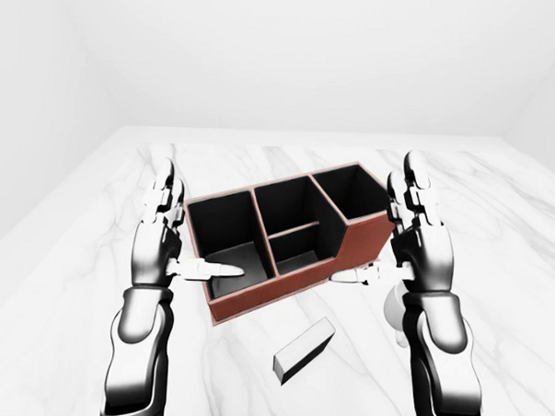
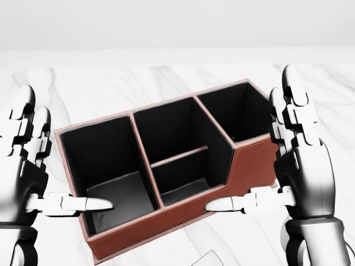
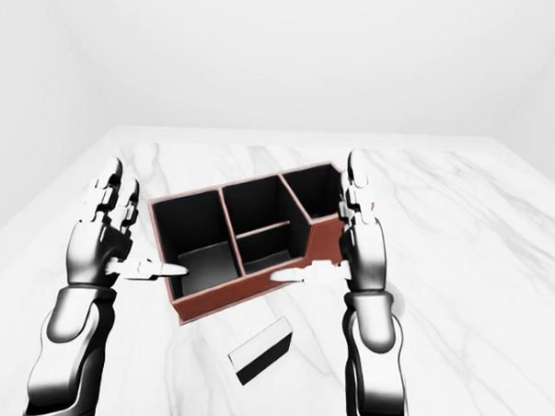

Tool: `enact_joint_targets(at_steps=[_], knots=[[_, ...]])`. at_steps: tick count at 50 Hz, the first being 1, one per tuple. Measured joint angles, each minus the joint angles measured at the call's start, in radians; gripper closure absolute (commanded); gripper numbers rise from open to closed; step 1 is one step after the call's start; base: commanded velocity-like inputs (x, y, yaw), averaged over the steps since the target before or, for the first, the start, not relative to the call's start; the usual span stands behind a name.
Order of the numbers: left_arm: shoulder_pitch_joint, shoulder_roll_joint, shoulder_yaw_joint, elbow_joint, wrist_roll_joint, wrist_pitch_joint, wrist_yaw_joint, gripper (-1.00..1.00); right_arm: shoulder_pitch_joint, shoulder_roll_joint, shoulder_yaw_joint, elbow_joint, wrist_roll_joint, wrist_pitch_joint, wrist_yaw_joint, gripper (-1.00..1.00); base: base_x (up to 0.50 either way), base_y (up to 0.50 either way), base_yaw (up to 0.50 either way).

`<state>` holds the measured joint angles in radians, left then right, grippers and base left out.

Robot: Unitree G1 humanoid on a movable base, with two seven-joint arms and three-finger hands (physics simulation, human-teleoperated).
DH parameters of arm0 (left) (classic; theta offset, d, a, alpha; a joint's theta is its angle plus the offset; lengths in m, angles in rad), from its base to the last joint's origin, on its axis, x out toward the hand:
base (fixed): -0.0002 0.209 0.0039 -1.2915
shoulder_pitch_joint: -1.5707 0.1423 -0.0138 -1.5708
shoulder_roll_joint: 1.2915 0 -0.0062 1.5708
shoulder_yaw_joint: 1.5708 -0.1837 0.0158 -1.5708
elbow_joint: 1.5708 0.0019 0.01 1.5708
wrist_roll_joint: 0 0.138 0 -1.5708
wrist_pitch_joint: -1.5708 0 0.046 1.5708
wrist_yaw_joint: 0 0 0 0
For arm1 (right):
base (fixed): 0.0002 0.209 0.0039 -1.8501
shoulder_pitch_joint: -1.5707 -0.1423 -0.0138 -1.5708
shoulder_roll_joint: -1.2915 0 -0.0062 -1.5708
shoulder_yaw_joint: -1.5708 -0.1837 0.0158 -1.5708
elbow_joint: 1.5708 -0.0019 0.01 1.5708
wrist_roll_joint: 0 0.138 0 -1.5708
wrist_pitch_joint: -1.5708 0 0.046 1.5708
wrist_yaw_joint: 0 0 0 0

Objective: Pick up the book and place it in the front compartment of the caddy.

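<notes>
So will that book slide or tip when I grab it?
The book lies flat on smooth marble, so it may skid rather than tip. Its blocky, closed shape suggests it stays stiff, though low edges could make pinching awkward.

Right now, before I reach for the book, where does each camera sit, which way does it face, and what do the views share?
Head view: on the head, angled down close on the reddish-brown leather caddy with black compartments; left hand and right hand flank it, fingers open.
Left-eye view: head-mounted, wider, looking across the white marble table; shows both forearms and the grey rectangular book lying below the caddy.
Right-eye view: its twin, with the scene shifted left.
Shared: caddy and both hands; the head view catches only the book's corner.
</notes>
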<state>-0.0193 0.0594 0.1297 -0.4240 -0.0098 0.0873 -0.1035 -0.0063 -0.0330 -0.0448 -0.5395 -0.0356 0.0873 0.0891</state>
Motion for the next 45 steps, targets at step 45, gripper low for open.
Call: enact_joint_targets(at_steps=[45], knots=[[0.0,0.0,0.0,0.01,0.006,0.0,-0.002,-1.0,0.009,-0.042,-0.015,-0.055,-0.287,0.0,0.208,-1.0,0.0,0.0,0.0]])
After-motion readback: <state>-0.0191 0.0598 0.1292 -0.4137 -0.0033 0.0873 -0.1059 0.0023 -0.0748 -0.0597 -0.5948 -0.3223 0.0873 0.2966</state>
